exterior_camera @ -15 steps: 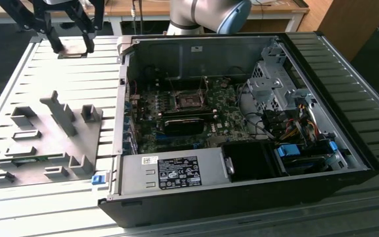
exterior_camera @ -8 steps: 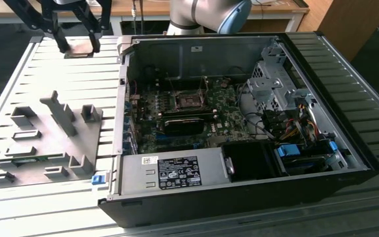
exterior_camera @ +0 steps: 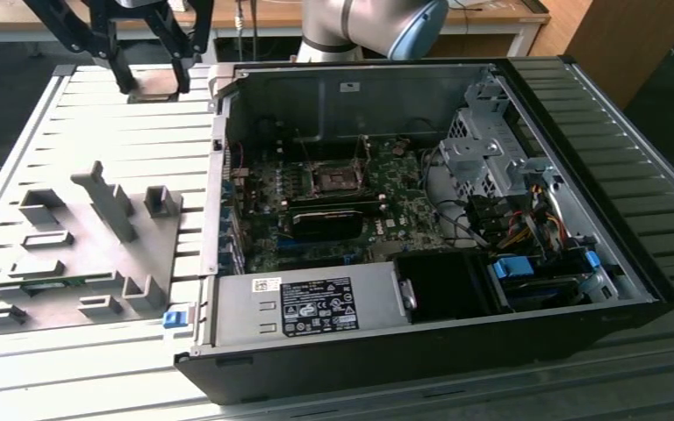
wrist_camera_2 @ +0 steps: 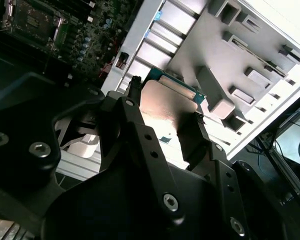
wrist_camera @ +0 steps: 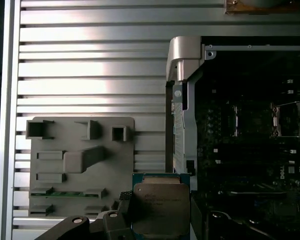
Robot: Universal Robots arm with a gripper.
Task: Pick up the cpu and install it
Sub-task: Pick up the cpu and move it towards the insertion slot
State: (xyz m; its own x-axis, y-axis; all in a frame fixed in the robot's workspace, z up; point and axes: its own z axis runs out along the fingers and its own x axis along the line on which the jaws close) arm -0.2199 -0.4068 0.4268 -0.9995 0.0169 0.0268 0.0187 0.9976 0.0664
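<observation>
Pinch grip: my end effector [exterior_camera: 154,86] is clenched on the cpu [wrist_camera: 160,210], one finger on each of two opposite edges. Its silver-grey metal lid faces up toward my wrist and its thin green rim peeks out at the front. I judge that holding it by the edges, flat and level, keeps my fingers off its underside and leaves the chip square for seating.

I hold it in the air above the slatted worktop [exterior_camera: 32,132], just outside the open computer case [exterior_camera: 431,351], on the exterior view's left of the case wall. It is well apart from the socket [exterior_camera: 340,180]. That dark, metal-framed square sits on the motherboard [exterior_camera: 361,219] deep inside the case, and I see no chip in it, so the install is not yet done.

The grey fixture [exterior_camera: 80,254] lies flat on the worktop beside the case, its raised blocks and pockets shaped to park parts. In the first wrist view it lies below and beside my held chip, not touching it.
</observation>
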